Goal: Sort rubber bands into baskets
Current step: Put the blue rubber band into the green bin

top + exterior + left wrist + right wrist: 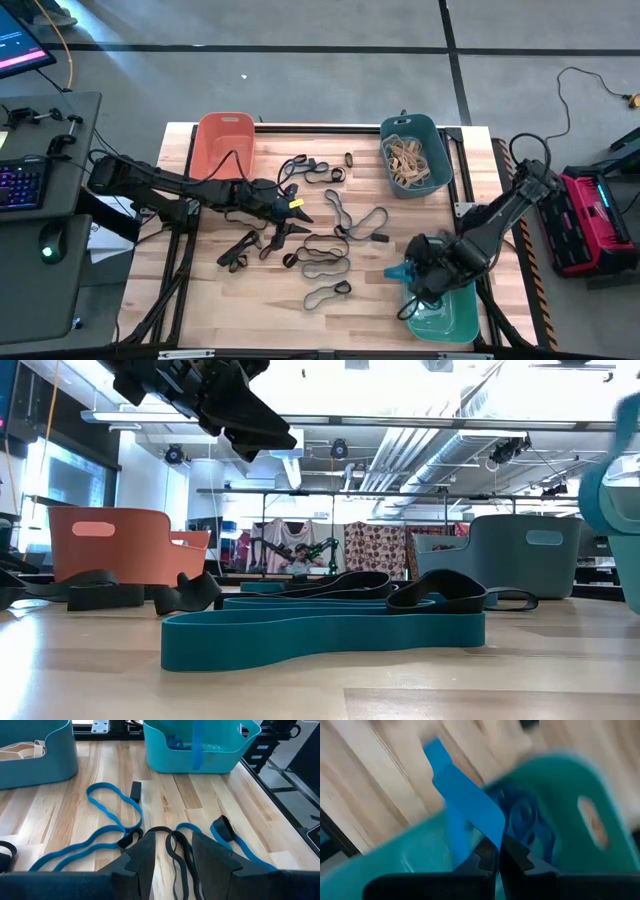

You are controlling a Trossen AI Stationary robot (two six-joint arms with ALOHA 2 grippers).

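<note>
Blue and black rubber bands [330,245] lie loose on the wooden table's middle. The orange basket [222,145] stands far left. The dark teal basket [415,155] at the far right holds tan bands. The green basket [447,315] at the near right holds blue bands. My right gripper [415,280] is above that basket's left rim, shut on a blue band [465,795]. My left gripper [172,865] hovers open high above the table's middle, over a black band [176,847] that lies on the wood. My right gripper pinches the blue band's upper end [487,827] between its two fingers, pointing down from above. The band hangs as a flat strip [197,745] below the fingers at the green basket's left rim, clear of the table. Whether its lower end lies inside, I cannot tell.
Black bands [240,250] lie under and beside my left arm. A long blue band [320,630] lies near the table's front edge. Monitor, keyboard and mouse stand on a desk [40,180] to the left, and a red device [590,215] on the floor to the right.
</note>
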